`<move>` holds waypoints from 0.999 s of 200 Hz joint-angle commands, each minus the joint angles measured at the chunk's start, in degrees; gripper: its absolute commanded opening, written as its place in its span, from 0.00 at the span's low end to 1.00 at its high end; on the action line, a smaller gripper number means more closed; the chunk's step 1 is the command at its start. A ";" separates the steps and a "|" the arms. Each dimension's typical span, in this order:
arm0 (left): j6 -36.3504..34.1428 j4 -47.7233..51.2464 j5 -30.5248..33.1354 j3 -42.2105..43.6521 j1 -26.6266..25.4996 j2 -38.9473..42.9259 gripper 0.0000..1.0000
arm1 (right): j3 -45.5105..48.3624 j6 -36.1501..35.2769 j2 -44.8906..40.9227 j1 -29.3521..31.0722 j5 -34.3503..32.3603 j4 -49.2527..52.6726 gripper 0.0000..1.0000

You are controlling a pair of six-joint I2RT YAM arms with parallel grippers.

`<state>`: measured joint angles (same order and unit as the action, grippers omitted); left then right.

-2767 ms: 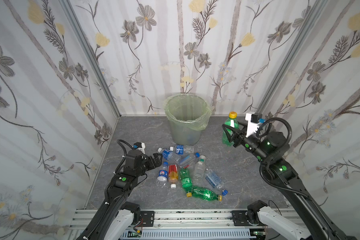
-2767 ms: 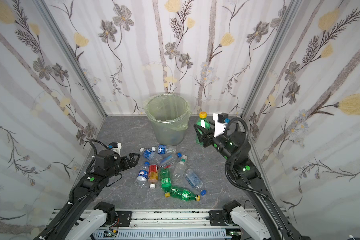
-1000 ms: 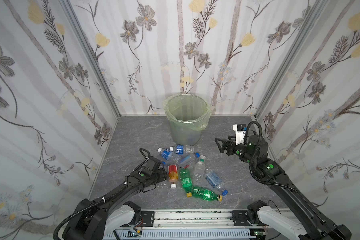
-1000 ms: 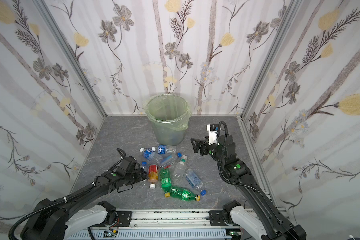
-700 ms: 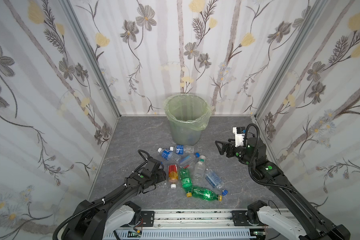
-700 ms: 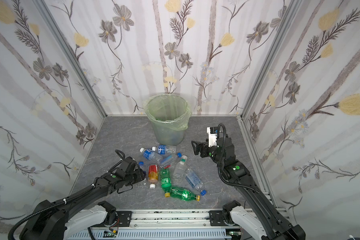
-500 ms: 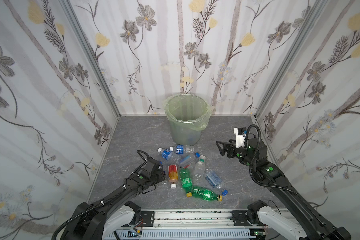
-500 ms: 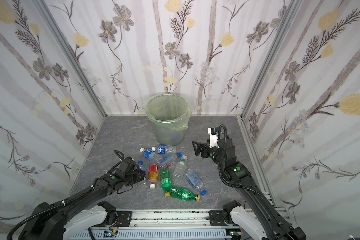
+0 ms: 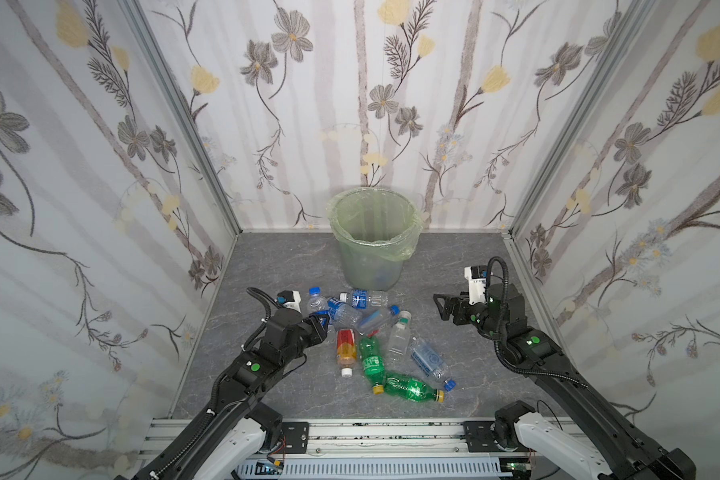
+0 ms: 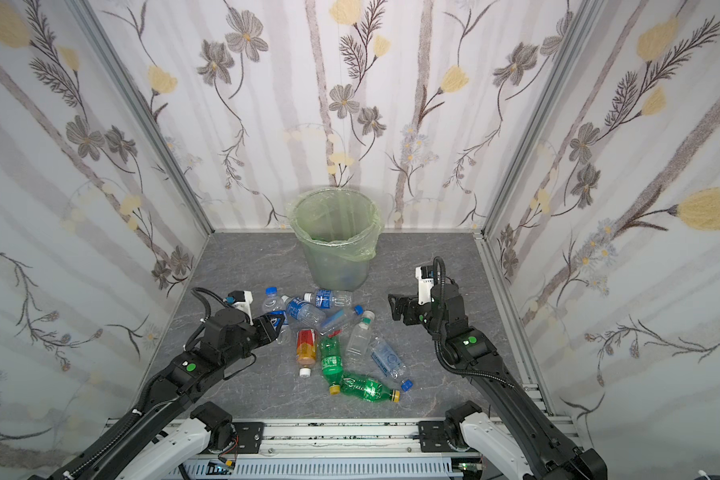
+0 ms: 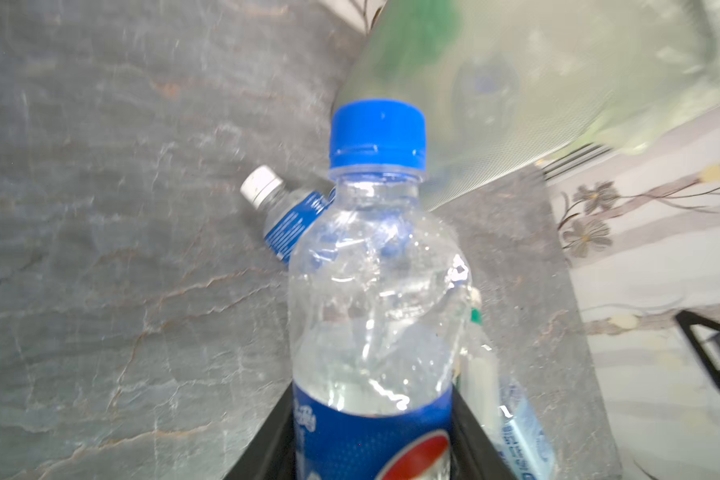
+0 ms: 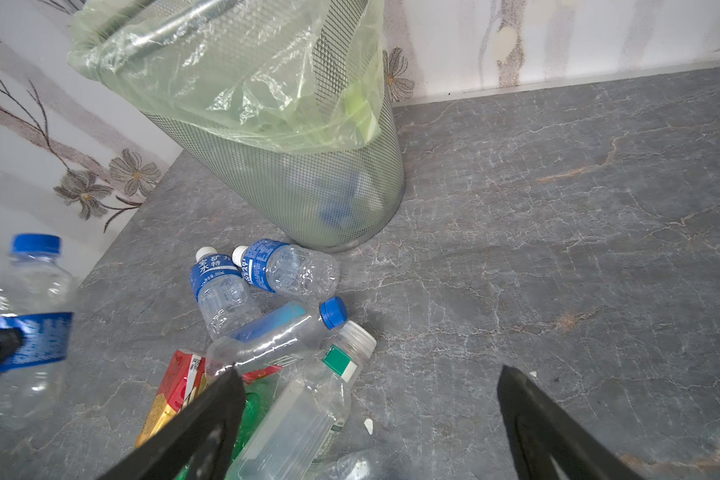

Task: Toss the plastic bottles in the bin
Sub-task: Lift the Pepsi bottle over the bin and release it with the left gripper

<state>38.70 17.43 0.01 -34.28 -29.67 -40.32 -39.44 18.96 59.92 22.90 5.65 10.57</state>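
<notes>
Lab test booth, floral panels (image 9: 350, 104), aluminium rail (image 9: 391, 434)

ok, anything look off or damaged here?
Nothing spilled or broken. The clear bottle clamped in the left gripper is visibly dented, and a small white scrap lies on the table beside the other bottles. The bin stands upright.

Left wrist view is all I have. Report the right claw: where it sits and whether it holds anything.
Observer: The right claw stands open and empty, off to the right of the bottle pile.
Operator: Name what lies closest to the left claw.
Observer: A clear bottle with a blue label lies flat just beside it, toward the middle.
Operator: Give me the pile's near edge.
Observer: Two green bottles with yellow caps lie there, end to end.
</notes>
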 commanded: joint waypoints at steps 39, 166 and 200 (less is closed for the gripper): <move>-9.21 -0.81 2.05 -18.64 0.05 -4.09 0.46 | 2.09 0.57 -0.67 0.03 -1.27 1.64 0.95; -14.49 5.06 -2.28 -75.98 2.86 -57.58 0.97 | 0.11 0.23 0.73 0.22 1.25 10.22 0.94; -16.05 4.90 -0.37 -65.42 2.95 -49.12 0.97 | 0.80 0.67 2.37 0.30 4.54 11.05 0.93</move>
<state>23.97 22.76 -2.50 -104.64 -26.94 -94.08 -38.98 19.77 60.99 23.14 7.27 20.78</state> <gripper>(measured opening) 0.970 0.934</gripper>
